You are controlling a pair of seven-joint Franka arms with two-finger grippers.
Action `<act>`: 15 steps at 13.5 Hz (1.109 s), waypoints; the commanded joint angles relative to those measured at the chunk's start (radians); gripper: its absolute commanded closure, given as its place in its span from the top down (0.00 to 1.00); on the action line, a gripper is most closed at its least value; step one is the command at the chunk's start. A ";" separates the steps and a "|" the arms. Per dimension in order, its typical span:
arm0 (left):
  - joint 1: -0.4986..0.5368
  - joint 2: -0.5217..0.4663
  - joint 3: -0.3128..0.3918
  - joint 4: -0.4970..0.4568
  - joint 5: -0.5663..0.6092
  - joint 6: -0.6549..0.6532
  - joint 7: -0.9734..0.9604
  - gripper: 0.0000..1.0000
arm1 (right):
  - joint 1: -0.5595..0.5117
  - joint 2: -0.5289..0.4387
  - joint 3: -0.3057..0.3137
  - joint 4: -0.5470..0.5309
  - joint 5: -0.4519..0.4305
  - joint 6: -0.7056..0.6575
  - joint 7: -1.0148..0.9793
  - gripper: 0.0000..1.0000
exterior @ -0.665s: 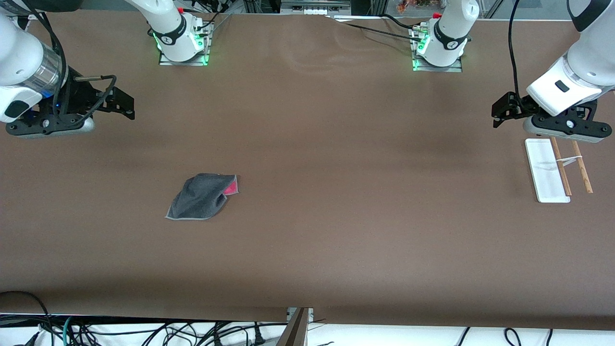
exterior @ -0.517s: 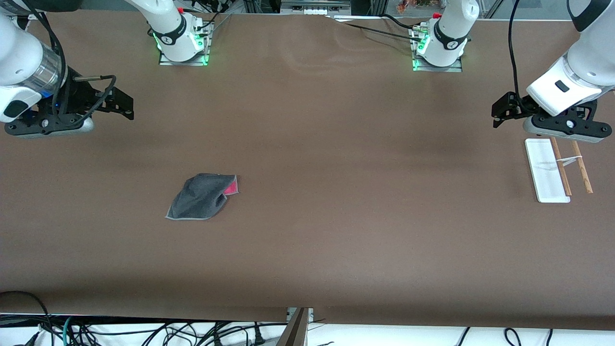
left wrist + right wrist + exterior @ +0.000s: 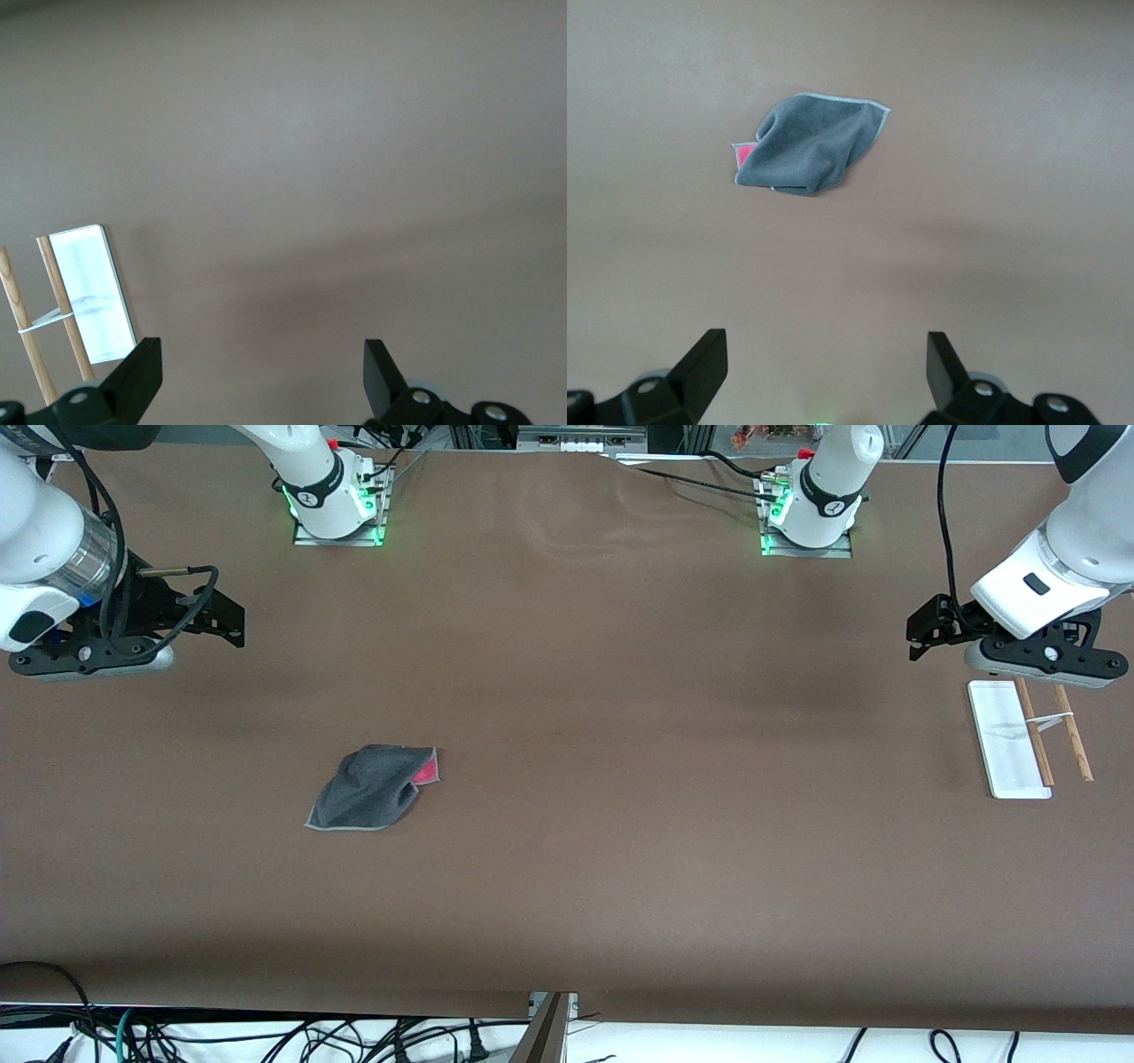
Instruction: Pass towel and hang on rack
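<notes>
Both pairs of jaws stand spread wide with nothing between them, as each wrist view shows: two black fingers far apart over bare brown table (image 3: 620,691).

The right gripper (image 3: 232,618) hangs above the table at the right arm's end, near the edge of the front view, its fingers (image 3: 700,367) empty. The towel (image 3: 372,788) lies crumpled on the table well apart from it, nearer the front camera and toward the middle. It is dark grey with a pale stitched edge, and a pink-red patch shows at the corner that points toward the left arm's end. In the right wrist view the towel (image 3: 811,146) lies crumpled on the cloth-covered surface, clear of the fingers.

The left gripper (image 3: 921,633) hangs at the left arm's end, its fingers (image 3: 133,376) empty too. The rack (image 3: 1005,740) lies on the table just beside it and nearer the front camera: a flat white base, with two thin wooden rods (image 3: 1054,731) alongside, joined by a white crosspiece. The left wrist view shows the rack (image 3: 89,292) close to one finger, not touching it.

Each arm's base (image 3: 337,500) carries a small round mark on a dark band, too small to read; green lights glow at both bases. No other writing can be read.
</notes>
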 commanded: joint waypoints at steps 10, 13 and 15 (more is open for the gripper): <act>0.011 -0.006 -0.005 0.002 -0.028 -0.014 -0.001 1.00 | 0.023 0.029 0.010 -0.005 0.002 0.018 0.004 0.99; 0.011 -0.006 -0.005 0.002 -0.028 -0.014 -0.001 1.00 | 0.032 0.041 0.009 -0.005 0.041 0.031 0.011 0.99; 0.011 -0.006 -0.005 0.002 -0.028 -0.014 -0.001 1.00 | 0.035 0.052 0.009 -0.005 0.042 0.037 0.011 0.99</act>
